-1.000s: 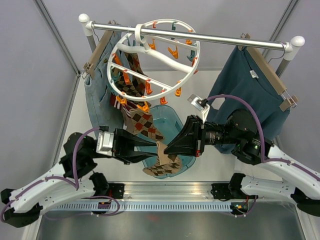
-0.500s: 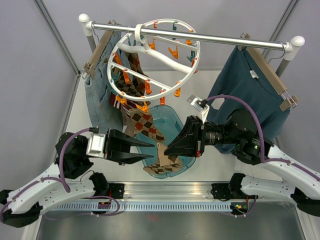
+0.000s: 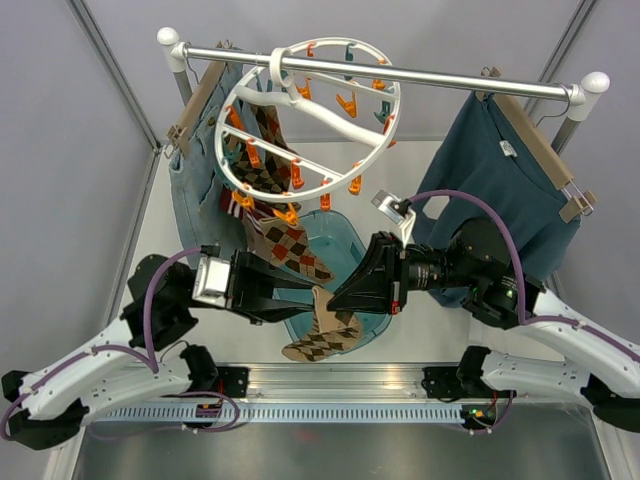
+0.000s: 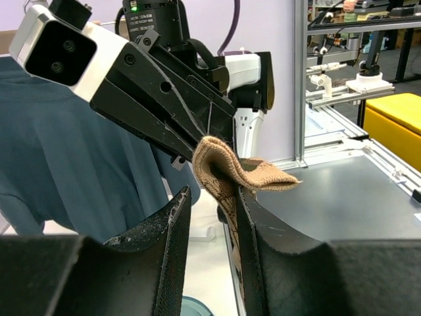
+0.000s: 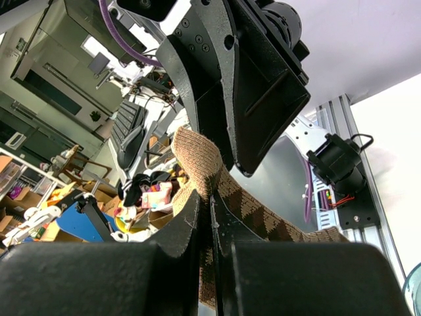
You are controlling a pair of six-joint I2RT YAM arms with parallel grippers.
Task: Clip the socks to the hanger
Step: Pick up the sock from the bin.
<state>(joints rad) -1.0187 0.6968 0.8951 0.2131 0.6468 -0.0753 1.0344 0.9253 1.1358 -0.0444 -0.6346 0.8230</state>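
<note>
Tan sock (image 3: 325, 338), upper end sticking out of right gripper (image 5: 208, 204), left gripper (image 4: 212, 199) agape

Bright, even light, soft shadows; the left end effector (image 4: 212, 197) looms dark and blurred.

sock (image 3: 322, 335): upper end visible from above | basin (image 3: 345, 243): partly covered

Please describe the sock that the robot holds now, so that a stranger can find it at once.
Start at the metal rail and the round white hanger on it, then look nearer, above the teal basin. There the sock hangs from the shut right gripper. Unlike the other socks, no clothespin holds it.
</note>
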